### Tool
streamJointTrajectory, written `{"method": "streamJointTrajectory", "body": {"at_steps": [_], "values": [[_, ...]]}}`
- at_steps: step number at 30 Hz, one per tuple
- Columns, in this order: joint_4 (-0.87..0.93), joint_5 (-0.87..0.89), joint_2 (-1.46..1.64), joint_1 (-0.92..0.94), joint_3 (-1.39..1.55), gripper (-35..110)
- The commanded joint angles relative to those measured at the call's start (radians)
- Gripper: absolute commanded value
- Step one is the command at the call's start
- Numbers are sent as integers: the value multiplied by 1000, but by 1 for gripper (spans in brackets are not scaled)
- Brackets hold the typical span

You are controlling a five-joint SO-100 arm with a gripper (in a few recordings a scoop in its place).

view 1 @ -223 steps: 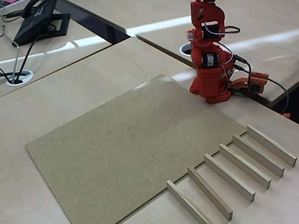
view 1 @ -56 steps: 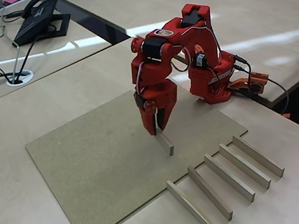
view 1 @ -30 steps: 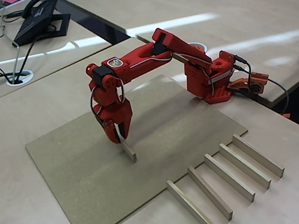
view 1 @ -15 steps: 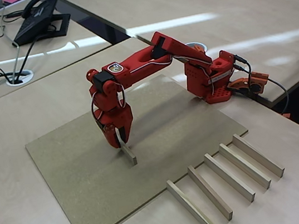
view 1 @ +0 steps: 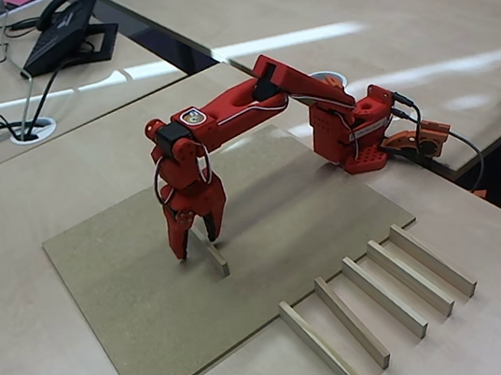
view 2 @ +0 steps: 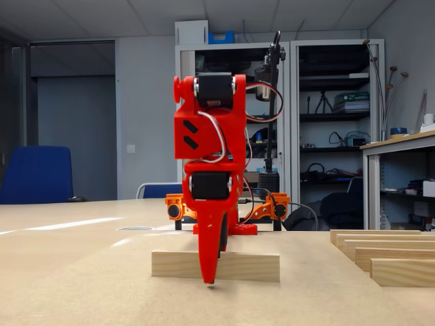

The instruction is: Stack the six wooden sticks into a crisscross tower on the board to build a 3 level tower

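Fingers [view 1: 197, 243] apart astride stick [view 1: 214, 257]

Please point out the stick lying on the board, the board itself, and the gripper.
stick on the board [view 2: 251, 266]: low fixed view, its right part.
board [view 1: 102, 266]: high fixed view, bare left area.
gripper [view 1: 197, 244]: high fixed view, at the fingers.

you have one stick [view 1: 216, 258] lying mid-board [view 1: 134, 290]; five sticks [view 1: 380, 295] lie in a row just off its lower right edge.
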Motion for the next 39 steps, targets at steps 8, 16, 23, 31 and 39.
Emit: {"method": "streamJointTrajectory", "body": {"at_steps": [8,16,23,31,39], "values": [[60,72,83,-35,5,34],[75,124,305,-103,58,34],[60,245,589,-270,275,31],[-41,566,831,-615,630,26],[-190,836,994,-888,894,22]]}}
